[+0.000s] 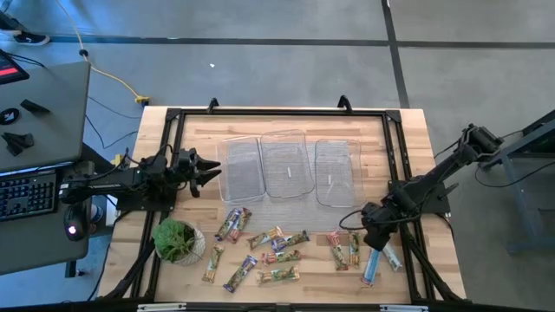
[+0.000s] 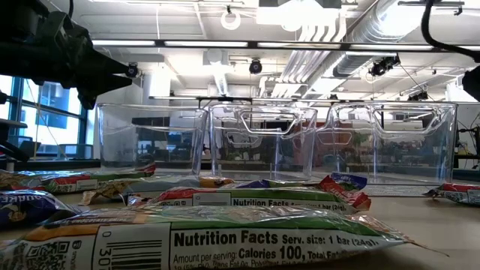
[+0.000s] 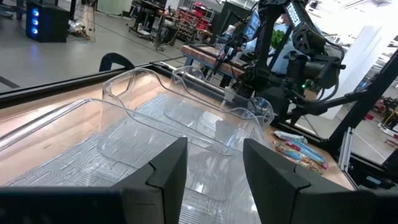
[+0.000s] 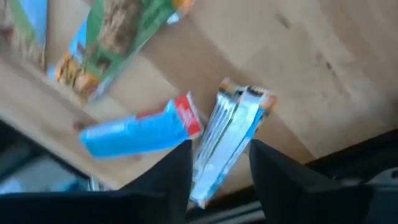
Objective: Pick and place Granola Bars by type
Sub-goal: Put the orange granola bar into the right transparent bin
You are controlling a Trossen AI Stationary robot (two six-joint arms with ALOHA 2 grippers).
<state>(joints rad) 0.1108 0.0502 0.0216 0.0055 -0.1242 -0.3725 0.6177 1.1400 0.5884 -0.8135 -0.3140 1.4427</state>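
The right gripper [image 1: 375, 232] is down low over the front right corner of the table [image 1: 416, 139], its fingers [image 4: 168, 177] parted, and a silvery-blue bar [image 4: 227, 140] lies between them on the wood. From the wrist view the fingers stand clear of the wrapper on either side; whether the tips brush it is hard to say at this angle. Just beside it lies a blue bar with a red end [image 4: 140, 132], and a green bar [image 4: 115, 37] sits a little farther off.

From above, that blue bar [image 1: 371, 267] stretches toward the table's front edge, with a pair of green-and-red bars [image 1: 344, 247] close to the gripper's left.

The rest of the granola bars [image 1: 276, 241] are scattered along the front of the table (a loose band, none of them in a tray), reaching across to a potted plant [image 1: 178, 240] at the front left.

Three clear trays [image 1: 288, 165] stand side by side in the middle of the table, all upright.

The left gripper [image 1: 206, 170] hangs beside the leftmost tray [image 1: 240, 168], fingers [image 3: 165, 171] partly open and holding nothing, pointed across the trays toward the other arm.

At table height, a green bar showing its nutrition label [image 2: 225, 236] fills the foreground.
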